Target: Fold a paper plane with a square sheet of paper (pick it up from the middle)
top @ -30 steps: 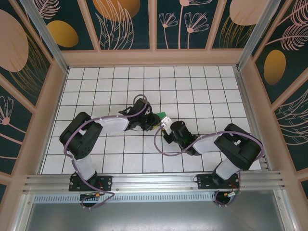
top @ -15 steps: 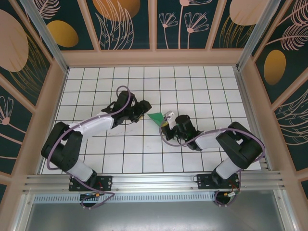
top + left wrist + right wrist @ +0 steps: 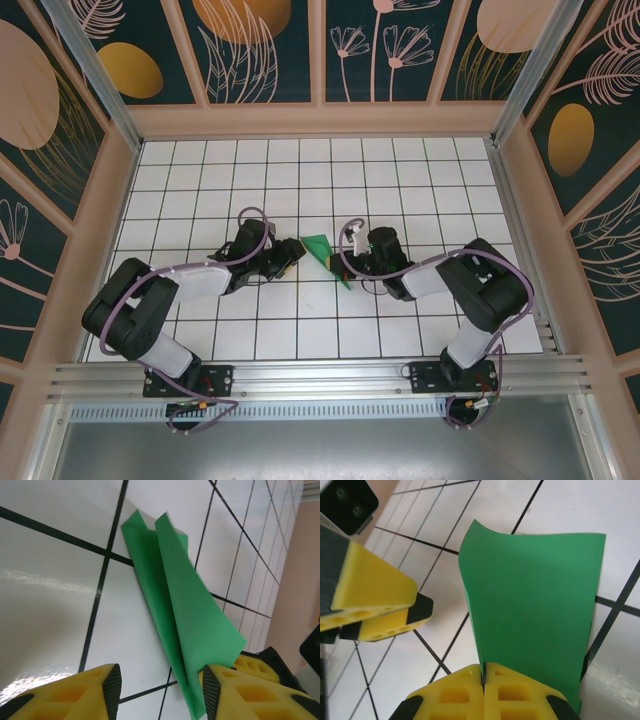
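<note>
The right gripper (image 3: 483, 679) has its yellow fingers pressed together on one edge of the folded green paper (image 3: 535, 605), whose broad flap fans away from the pinch just above the white grid table (image 3: 420, 180). On the paper's other side the left gripper (image 3: 159, 687) is about half open. The wedge's narrow end lies against the inner side of one of its fingers, though whether it touches I cannot tell, and the other finger is well clear. The paper shows two layers meeting along a crease and sits near the table's middle. Both arms stretch low over the tiles from their bases, with elbows out to the sides and grippers facing each other. Beyond stand the floral wall panels (image 3: 260, 50).
</note>
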Robot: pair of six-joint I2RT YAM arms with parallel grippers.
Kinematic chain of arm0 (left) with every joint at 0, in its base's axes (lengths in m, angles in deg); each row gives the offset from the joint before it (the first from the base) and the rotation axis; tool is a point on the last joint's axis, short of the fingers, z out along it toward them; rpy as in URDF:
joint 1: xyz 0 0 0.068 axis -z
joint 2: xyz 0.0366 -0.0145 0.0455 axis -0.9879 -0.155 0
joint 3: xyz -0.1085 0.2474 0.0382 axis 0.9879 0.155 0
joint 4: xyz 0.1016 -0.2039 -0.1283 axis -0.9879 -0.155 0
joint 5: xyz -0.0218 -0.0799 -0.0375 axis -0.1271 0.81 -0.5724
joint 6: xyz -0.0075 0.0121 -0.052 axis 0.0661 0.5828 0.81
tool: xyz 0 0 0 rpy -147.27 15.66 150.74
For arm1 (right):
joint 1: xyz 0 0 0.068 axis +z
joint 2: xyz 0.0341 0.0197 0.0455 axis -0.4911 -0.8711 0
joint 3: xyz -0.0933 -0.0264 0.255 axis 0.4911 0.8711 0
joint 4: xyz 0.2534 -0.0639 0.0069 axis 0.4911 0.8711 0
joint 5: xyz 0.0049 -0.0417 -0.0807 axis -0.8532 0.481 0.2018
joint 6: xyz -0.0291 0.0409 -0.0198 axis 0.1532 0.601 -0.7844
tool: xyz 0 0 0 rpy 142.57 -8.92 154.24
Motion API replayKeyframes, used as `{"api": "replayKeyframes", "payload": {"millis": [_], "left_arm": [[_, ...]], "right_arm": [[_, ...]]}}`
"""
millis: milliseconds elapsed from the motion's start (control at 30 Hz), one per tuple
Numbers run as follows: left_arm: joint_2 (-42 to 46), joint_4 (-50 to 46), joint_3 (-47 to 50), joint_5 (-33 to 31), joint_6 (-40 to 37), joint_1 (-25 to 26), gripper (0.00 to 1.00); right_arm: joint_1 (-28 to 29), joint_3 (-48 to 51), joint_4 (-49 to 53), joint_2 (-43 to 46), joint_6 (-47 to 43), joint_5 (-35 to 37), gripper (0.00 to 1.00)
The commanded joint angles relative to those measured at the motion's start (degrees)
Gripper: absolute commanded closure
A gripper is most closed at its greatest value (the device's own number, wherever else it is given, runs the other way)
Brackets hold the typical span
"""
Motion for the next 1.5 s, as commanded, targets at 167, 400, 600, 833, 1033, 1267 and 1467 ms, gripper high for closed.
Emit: {"api": "replayKeyframes", "payload": {"millis": [167, 400, 600, 833, 1033, 1267, 1467], "left_arm": [[-0.58, 10.84, 0.76, 4.07, -1.52, 0.27, 0.55], [-3.33, 13.97, -1.22, 5.43, -2.42, 1.42, 0.58], [-7.12, 14.57, -3.56, 6.3, -3.2, 2.53, 0.6], [-9.04, 15.32, -5.03, 6.61, -3.79, 2.9, 0.63], [-11.96, 15.5, -5.42, 6.7, -3.99, 3.02, 0.64], [-13.3, 17.27, -5.69, 7.85, -3.67, 3.5, 0.65], [-13.94, 18.08, -5.85, 8.32, -3.83, 3.66, 0.65]], "right_arm": [[-3.04, -1.41, -5.41, -2.59, 14.25, -8.89, 1.0], [-3.48, -1.21, -9.54, -5.73, 22.47, -12.44, 1.0], [-6.17, -0.6, -12.17, -7.29, 27.17, -13.56, 1.0], [-6.9, -0.13, -11.84, -8.66, 29.73, -13.5, 1.0], [-6.89, -0.67, -8.96, -9.24, 28.05, -13.71, 1.0], [-6.94, -1.81, -5.39, -10.3, 26.24, -13.96, 1.0], [-6.9, -2.51, -3.38, -10.9, 25.05, -13.94, 1.0]]}}
